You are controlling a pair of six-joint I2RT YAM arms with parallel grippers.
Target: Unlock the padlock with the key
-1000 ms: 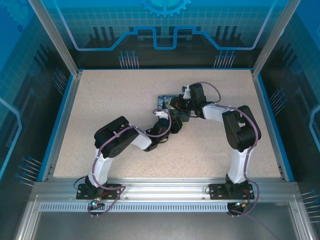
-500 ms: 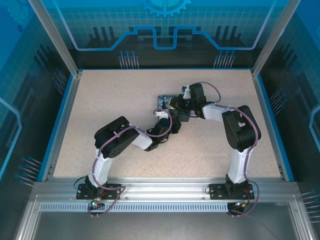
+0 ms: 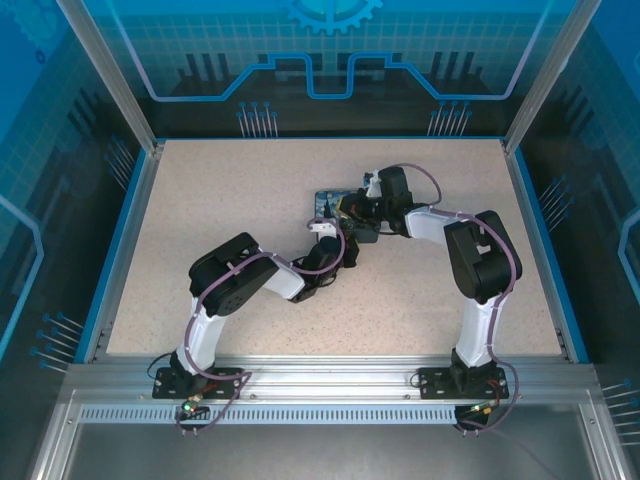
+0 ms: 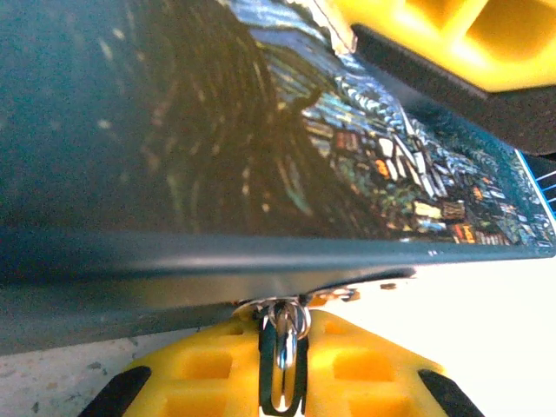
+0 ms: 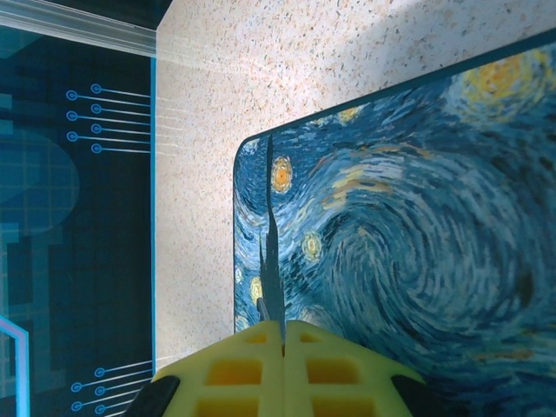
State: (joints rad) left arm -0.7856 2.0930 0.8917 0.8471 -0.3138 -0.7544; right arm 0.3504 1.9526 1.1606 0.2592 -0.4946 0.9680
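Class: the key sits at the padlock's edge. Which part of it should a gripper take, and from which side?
Take the key's small exposed end, which juts from the padlock's thin black side. The padlock lies flat, so come in low along the table, square to that side, with one finger on each face of the thin metal, as the left gripper does.

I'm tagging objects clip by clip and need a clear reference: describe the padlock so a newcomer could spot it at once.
Start at the speckled beige table. Just beyond its centre, the padlock lies flat beneath the right gripper. It is the only thing printed with swirling blue-and-yellow starry-night brushwork, whereas the gripper over it is black with plain yellow fingers.
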